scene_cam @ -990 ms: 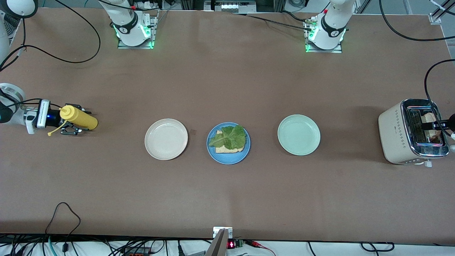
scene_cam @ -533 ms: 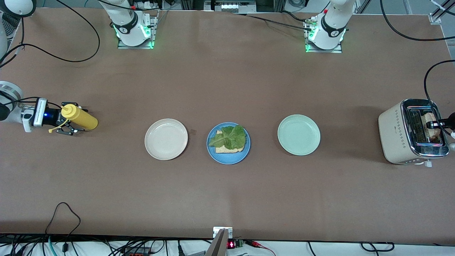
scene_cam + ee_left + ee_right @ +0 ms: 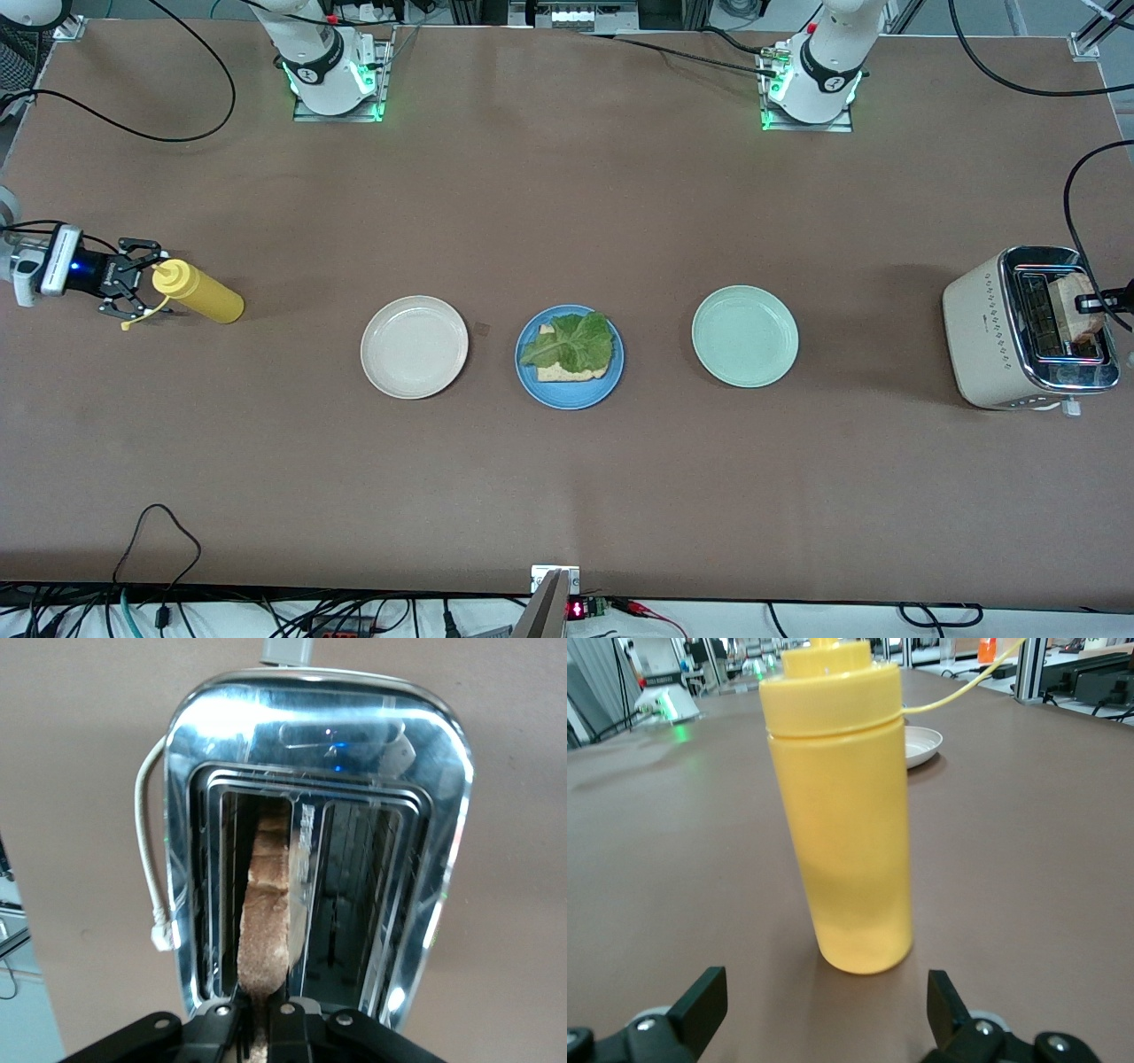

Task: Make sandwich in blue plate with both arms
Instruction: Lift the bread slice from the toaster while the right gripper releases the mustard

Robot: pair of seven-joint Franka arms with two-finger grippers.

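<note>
While the blue plate [image 3: 570, 357] sits mid-table between a beige plate [image 3: 414, 346] and a green plate [image 3: 745, 336], holding one bread slice [image 3: 572, 368] under lettuce [image 3: 570, 341], there's loads of bare table around it. The toaster [image 3: 992, 332] is at the left arm's table edge. Left wrist view: left gripper [image 3: 258, 1014] is pinched on toast [image 3: 266, 921] in the slot. Right wrist view: right gripper [image 3: 824, 1005] is wide open, just clear of the yellow bottle [image 3: 842, 806].

Left gripper [image 3: 1088, 304]: jaws clamped, at the left arm's end of the surface. Right gripper [image 3: 133, 279]: jaws spread wide, low at the right arm's end.
</note>
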